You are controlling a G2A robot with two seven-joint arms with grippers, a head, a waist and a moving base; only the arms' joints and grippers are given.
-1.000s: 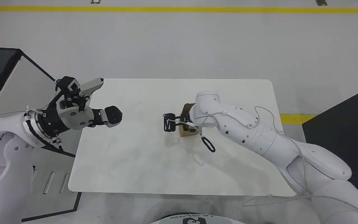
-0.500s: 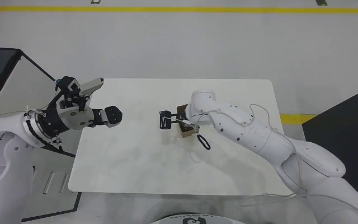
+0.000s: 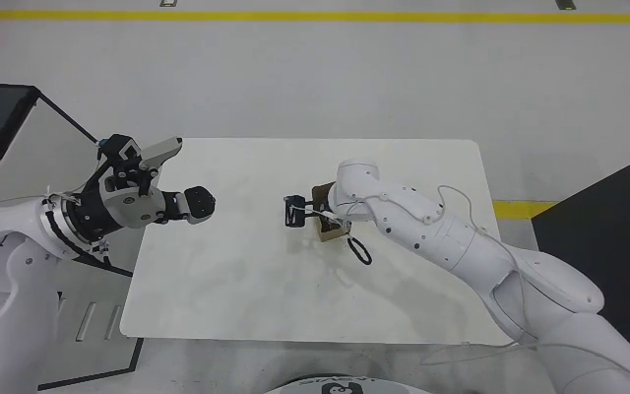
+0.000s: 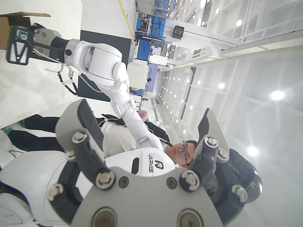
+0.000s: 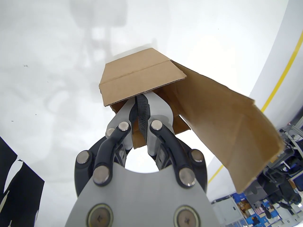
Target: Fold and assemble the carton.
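A brown cardboard carton (image 5: 139,81), partly unfolded, hangs above the white table (image 3: 413,167) near its middle. My right gripper (image 5: 141,109) is shut on one of its panels, and a long flap (image 5: 227,124) splays out to one side. From above, the carton (image 3: 326,229) is mostly hidden under the right wrist, with the right gripper's camera mount sticking out toward the left arm. My left gripper (image 3: 199,205) is held over the table's left part, open and with nothing in it, well apart from the carton. In the left wrist view its fingers (image 4: 91,121) stand wide, with the carton (image 4: 9,22) far off.
A black frame (image 3: 59,118) stands off the table's left edge. A black cable loop (image 3: 361,252) hangs under the right forearm. A yellow floor line (image 3: 315,16) runs behind the table.
My right gripper with the carton shifted a little toward the left arm, then eased slightly back. The left arm has not moved.
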